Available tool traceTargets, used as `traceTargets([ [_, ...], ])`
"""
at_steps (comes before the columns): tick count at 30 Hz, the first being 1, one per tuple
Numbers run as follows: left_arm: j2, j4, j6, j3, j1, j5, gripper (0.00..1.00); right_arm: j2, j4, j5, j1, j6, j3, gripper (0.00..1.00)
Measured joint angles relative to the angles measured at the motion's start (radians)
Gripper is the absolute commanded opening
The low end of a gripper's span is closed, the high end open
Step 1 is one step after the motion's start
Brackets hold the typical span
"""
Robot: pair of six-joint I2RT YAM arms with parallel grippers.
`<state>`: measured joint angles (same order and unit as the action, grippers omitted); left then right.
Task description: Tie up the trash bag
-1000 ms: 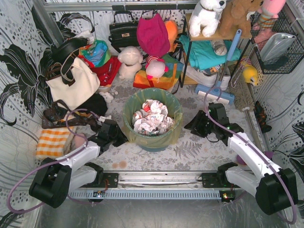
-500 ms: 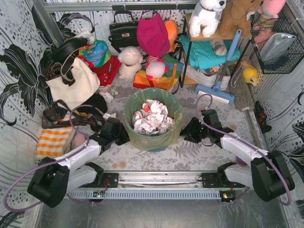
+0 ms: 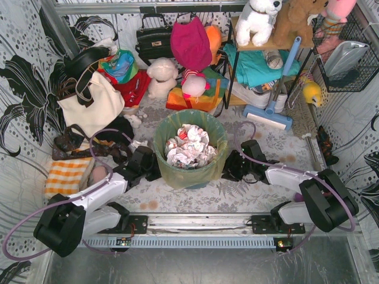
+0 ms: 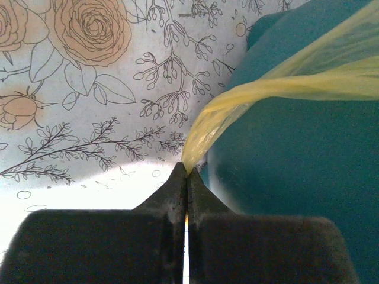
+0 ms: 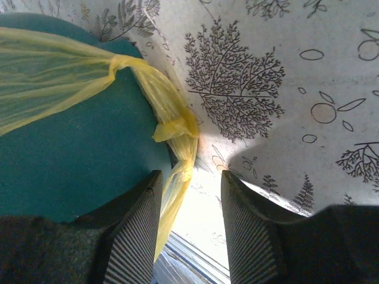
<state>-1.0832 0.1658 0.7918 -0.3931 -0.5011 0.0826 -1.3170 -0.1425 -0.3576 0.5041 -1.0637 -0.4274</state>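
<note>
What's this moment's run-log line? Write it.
left end effector: shut on trash bag | right end effector: open around its tail

Yellow-green over teal

The trash bag (image 3: 176,170) is translucent yellow-green, with white-and-red paper (image 3: 189,145) inside; the bucket (image 4: 296,189) is teal. The tablecloth (image 4: 89,130) is white with dark botanical line drawings and peach roses. At nine o'clock lies an orange-and-white checked cloth (image 3: 65,176)

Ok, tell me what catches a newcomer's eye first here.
The teal bucket mid-table, lined with the yellow-green trash bag and full of crumpled paper, stands out first. The left end effector is shut on a taut strand of the bag beside the bucket; the right end effector stands open around a dangling knotted strand opposite.
</note>
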Motion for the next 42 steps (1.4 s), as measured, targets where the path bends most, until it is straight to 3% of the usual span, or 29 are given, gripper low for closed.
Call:
traceTargets([
  [12, -0.011, 0.033, 0.0, -0.022, -0.026, -0.038, 0.0, -0.101, -0.128, 0.012, 0.035, -0.08, 0.007, 0.37],
  [28, -0.03, 0.048, 0.0, -0.034, -0.036, -0.058, 0.0, -0.145, -0.187, 0.018, 0.039, -0.103, 0.018, 0.07],
  [31, -0.03, 0.05, 0.0, -0.034, -0.037, -0.061, 0.0, -0.128, -0.167, 0.027, 0.039, -0.102, 0.018, 0.0],
  [42, -0.026, 0.07, -0.001, -0.037, -0.042, -0.077, 0.0, 0.063, 0.073, 0.141, 0.039, -0.026, -0.025, 0.0],
])
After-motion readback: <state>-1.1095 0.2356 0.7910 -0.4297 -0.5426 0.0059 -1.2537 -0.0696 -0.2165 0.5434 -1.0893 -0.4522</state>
